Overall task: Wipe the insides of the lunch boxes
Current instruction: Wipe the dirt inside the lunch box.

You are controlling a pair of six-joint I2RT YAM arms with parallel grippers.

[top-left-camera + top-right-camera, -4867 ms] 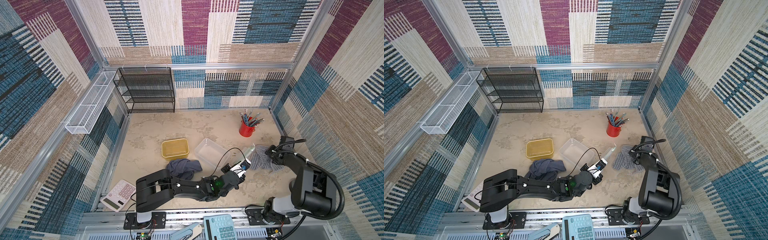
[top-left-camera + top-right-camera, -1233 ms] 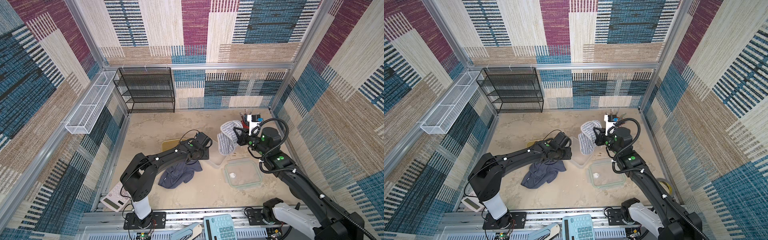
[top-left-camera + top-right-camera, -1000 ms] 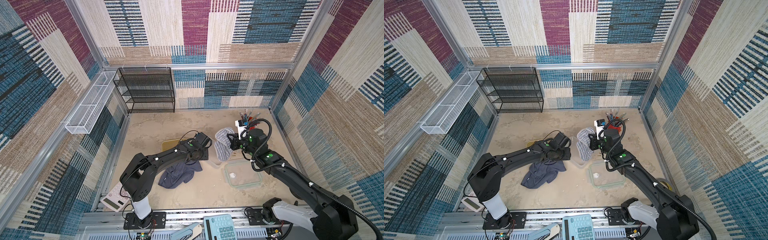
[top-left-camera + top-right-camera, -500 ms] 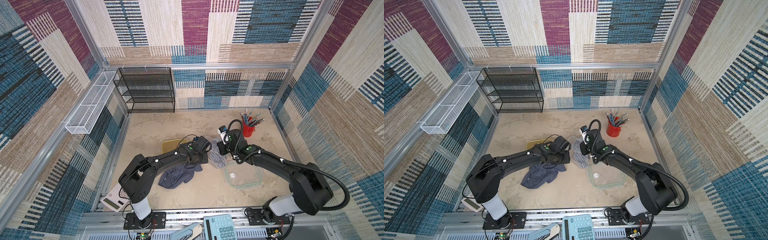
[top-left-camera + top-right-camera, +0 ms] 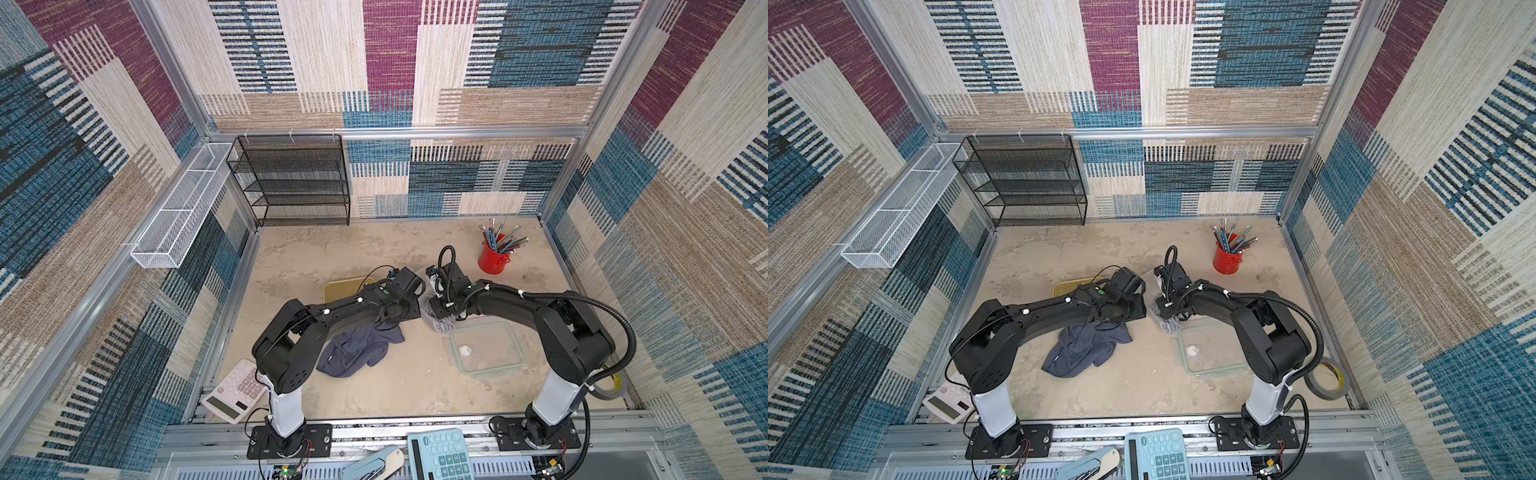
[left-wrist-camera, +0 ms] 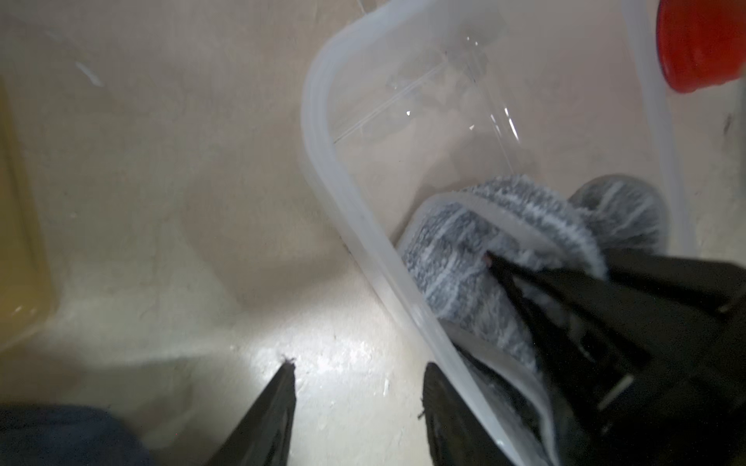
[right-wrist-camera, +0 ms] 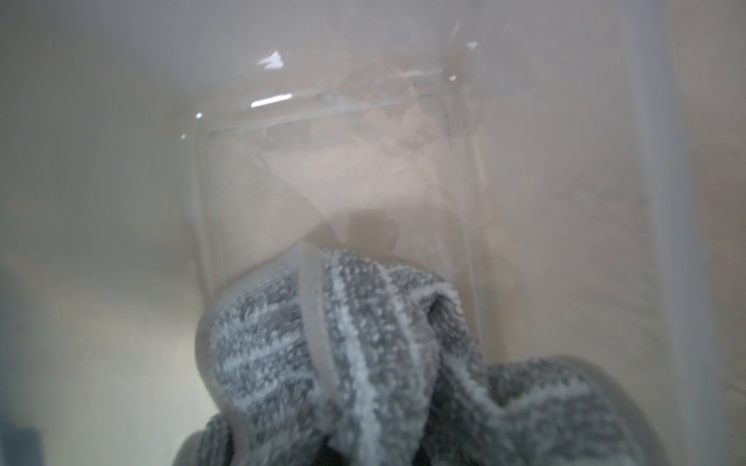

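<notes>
The clear frosted lunch box point(image 6: 323, 161) stands open on the table, mostly hidden between the two arms in both top views. My right gripper point(image 6: 496, 262) reaches down inside it, shut on a grey striped cloth point(image 7: 343, 343) that rests on the box floor. The cloth point(image 5: 442, 326) spills over the near edge. My left gripper point(image 6: 359, 383) is open on the table just outside the box, one finger point(image 6: 444, 403) against its outer wall and only bare table between the jaws. The amber-yellow lunch box point(image 5: 336, 289) lies open behind the left arm.
A clear lid with a green rim point(image 5: 486, 349) lies in front of the right arm. A dark blue cloth point(image 5: 357, 349) is crumpled in front of the left arm. The red pencil cup point(image 5: 492, 259) stands behind, a calculator point(image 5: 237, 390) front left, a tape roll point(image 5: 1327, 378) front right.
My right arm has come leftward from near the right wall, carrying the grey cloth into the clear box. The left arm has come down and leftward to the box.
</notes>
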